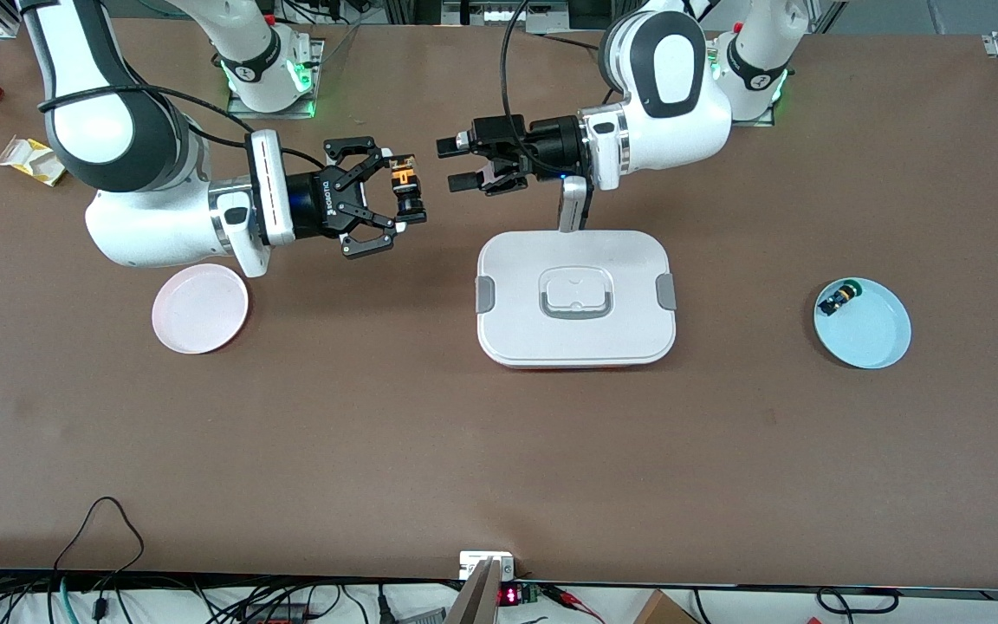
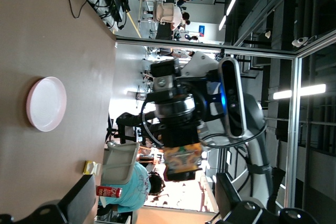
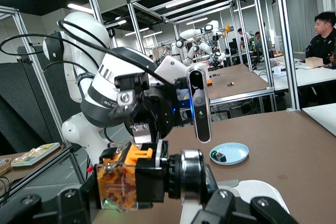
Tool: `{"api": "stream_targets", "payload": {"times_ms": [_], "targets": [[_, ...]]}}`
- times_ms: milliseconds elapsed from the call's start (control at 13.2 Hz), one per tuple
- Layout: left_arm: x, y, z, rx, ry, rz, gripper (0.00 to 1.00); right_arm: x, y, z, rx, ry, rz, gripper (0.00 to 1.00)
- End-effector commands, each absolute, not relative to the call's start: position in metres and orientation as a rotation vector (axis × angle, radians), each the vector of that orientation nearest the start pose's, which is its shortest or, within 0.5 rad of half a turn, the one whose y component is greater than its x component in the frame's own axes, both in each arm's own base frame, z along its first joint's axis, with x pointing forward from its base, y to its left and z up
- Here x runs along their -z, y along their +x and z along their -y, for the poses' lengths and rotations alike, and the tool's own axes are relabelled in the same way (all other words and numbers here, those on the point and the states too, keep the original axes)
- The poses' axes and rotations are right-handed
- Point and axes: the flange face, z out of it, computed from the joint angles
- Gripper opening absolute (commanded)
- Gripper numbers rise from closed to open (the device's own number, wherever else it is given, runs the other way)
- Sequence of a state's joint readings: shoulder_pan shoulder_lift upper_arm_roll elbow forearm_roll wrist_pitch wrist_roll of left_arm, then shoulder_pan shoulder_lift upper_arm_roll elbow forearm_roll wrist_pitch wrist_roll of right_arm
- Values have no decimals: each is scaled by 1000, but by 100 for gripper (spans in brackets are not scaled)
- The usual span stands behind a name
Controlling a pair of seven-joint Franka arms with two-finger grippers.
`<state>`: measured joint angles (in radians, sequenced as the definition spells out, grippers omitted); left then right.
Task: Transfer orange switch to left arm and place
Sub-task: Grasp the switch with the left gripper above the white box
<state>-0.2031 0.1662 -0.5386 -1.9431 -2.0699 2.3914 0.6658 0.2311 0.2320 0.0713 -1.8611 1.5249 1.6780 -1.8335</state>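
The box (image 1: 575, 299) sits mid-table (image 1: 430, 451), with one plate (image 1: 200, 308) toward the right arm's end and another plate (image 1: 863, 323) toward the left arm's end; a second switch (image 1: 838, 300) lies in the latter. Above the table, farther from the front camera than the box, the right end effector (image 1: 399, 201) holds the orange switch (image 1: 405, 189), facing the left end effector (image 1: 449, 165) just beside it.

I see the brown table (image 1: 499, 451) evenly lit from overhead, with soft shadows. Ceiling strip lights (image 2: 294, 92) glare in my left wrist view; the nearby orange switch (image 3: 123, 179) looks soft.
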Motion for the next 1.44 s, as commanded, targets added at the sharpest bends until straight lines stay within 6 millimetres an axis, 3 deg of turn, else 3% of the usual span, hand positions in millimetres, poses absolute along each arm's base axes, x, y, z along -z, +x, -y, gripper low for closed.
{"api": "stream_targets", "payload": {"times_ms": [0,227,529,756,907,1058,1361], "targets": [[-468,470,423,-69,1549,-276,100,-439,547,-274,863,-1186,1154,13],[-475,471,449,-114,1585,-302,100,-440,544,-276,867,-1185,1157,9],[-465,472,449,-152,1624,-283,97,-442,543,-278,867,-1179,1159,9],[-465,467,455,-148,1626,-276,60,-444,539,-281,863,-1178,1162,9],[-466,467,455,-150,1626,-273,52,-443,538,-283,861,-1178,1165,9],[-467,467,455,-151,1625,-272,31,-443,538,-284,860,-1178,1163,9],[-466,468,453,-159,1627,-268,19,-443,538,-284,859,-1178,1164,9]]}}
